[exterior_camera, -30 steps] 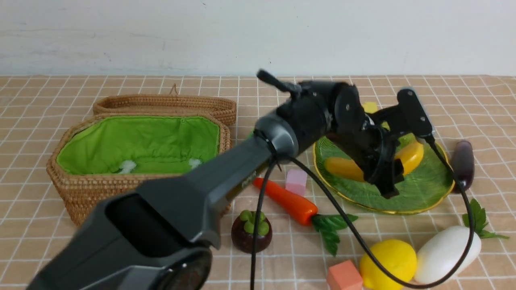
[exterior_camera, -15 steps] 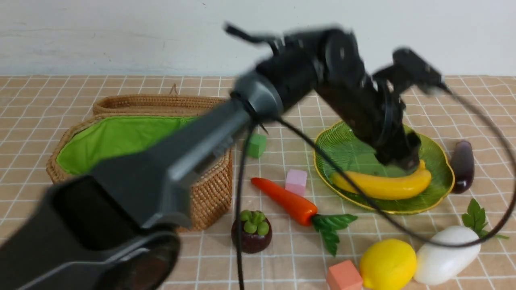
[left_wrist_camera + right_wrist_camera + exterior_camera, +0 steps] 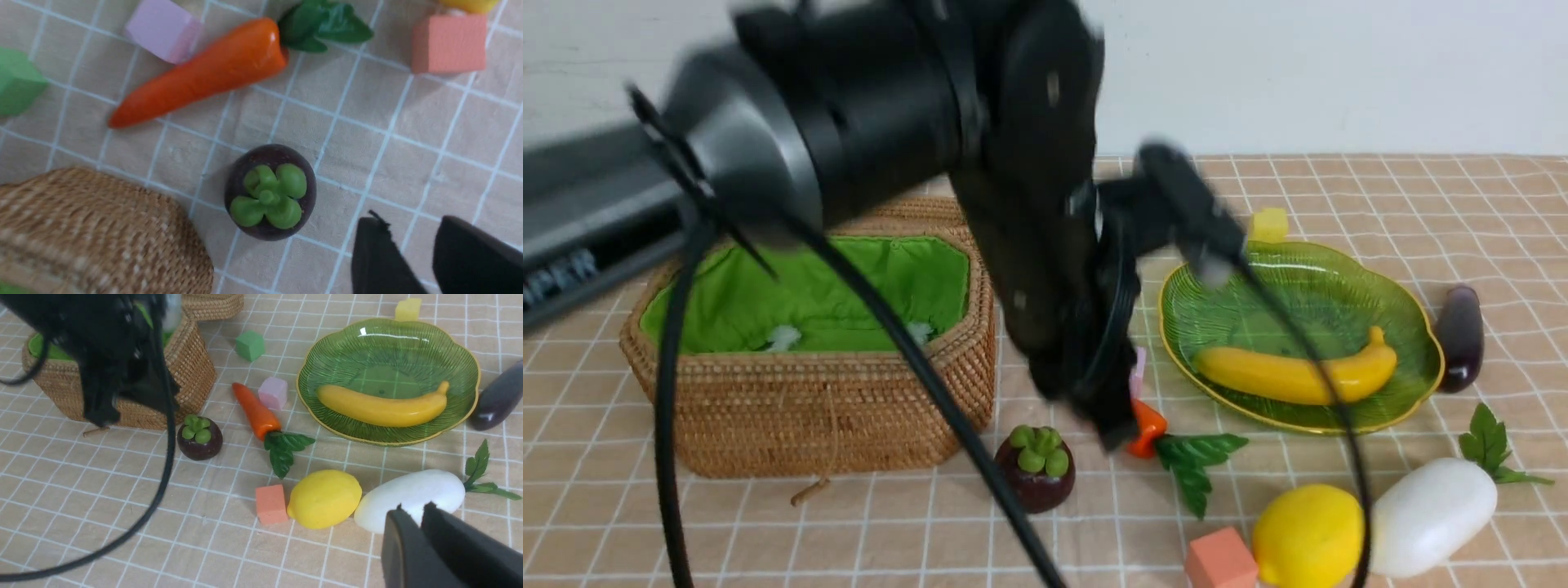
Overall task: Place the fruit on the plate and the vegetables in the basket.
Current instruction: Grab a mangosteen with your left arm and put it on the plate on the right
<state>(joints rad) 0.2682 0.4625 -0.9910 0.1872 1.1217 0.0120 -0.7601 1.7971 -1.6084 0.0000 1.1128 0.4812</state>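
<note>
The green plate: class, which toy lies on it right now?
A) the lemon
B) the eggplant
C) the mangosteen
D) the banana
D: only the banana lies on the plate; the lemon, mangosteen and eggplant sit on the tablecloth.

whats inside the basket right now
The basket shows only its green lining and two small white bits. Its near wall hides the floor just behind it, and the left arm covers the far left corner.

Checked tablecloth (image 3: pixel 1462 204) under basket (image 3: pixel 817 408), plate (image 3: pixel 1307 294), lemon (image 3: pixel 1307 535), radish (image 3: pixel 1429 514), mangosteen (image 3: pixel 1036 469)
</note>
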